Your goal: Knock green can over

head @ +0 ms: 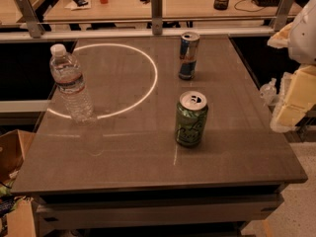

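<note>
The green can (191, 119) stands upright on the grey table (123, 152), right of the middle and toward the front. It is squat, with pale swirly lettering and a silver top with a pull-tab. My arm's pale yellow and white parts show at the right edge. The gripper (269, 91) is the large pale piece at the right edge, well to the right of the can and apart from it.
A taller blue-and-silver can (188, 56) stands upright behind the green can. A clear water bottle (71, 83) stands at the left on a bright ring of light. A metal rail (157, 28) runs along the far edge. Cardboard boxes (12, 152) sit at the lower left.
</note>
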